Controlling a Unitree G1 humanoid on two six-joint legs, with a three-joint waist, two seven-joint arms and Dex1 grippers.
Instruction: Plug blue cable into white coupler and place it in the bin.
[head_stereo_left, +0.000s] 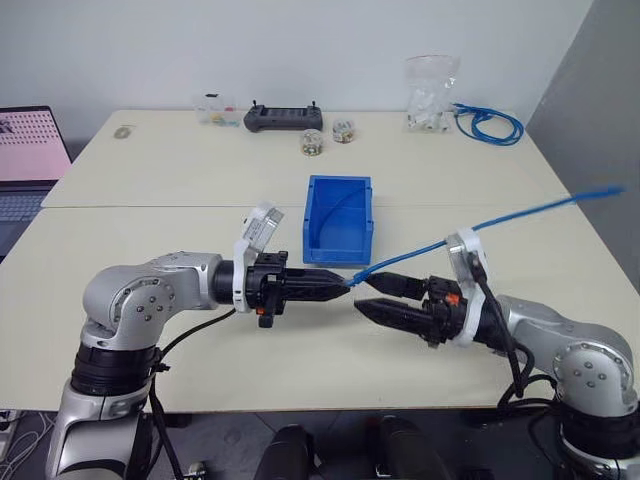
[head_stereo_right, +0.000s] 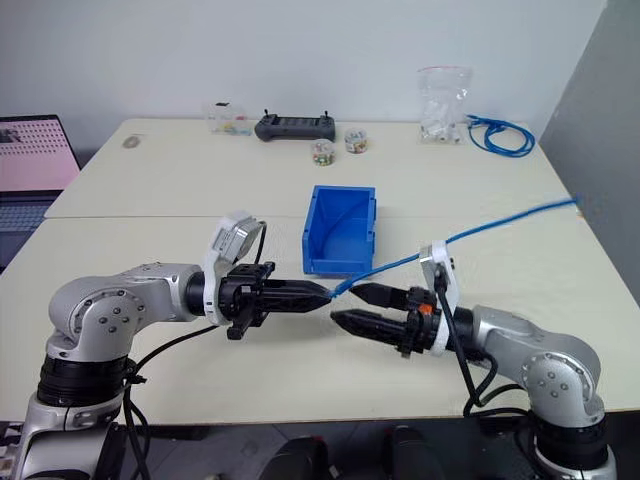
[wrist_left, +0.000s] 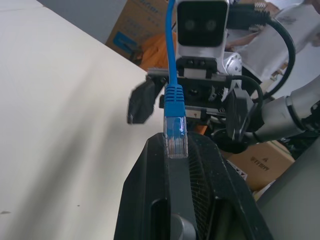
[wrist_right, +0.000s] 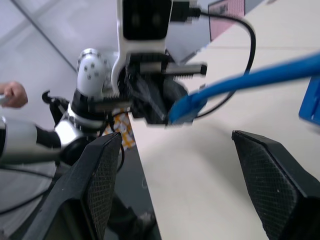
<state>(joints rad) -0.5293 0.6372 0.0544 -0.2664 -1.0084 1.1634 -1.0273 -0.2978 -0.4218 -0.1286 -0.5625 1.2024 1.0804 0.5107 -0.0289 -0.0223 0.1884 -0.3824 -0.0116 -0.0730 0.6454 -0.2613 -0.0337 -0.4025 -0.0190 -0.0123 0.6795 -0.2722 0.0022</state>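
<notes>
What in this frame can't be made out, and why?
- White coupler: too small to pick out on the table in the head views.
- Blue cable: far end blurred by motion in the left eye view.
- Left gripper, shut on the plug: its fingers hide the plug's lower part in the left wrist view.

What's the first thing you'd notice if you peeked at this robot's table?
Two grippers face each other, tip to tip, above the table's near edge. The left gripper is shut on the blue cable, which trails away to the right; the right gripper is open. Behind them sits the blue bin.
</notes>
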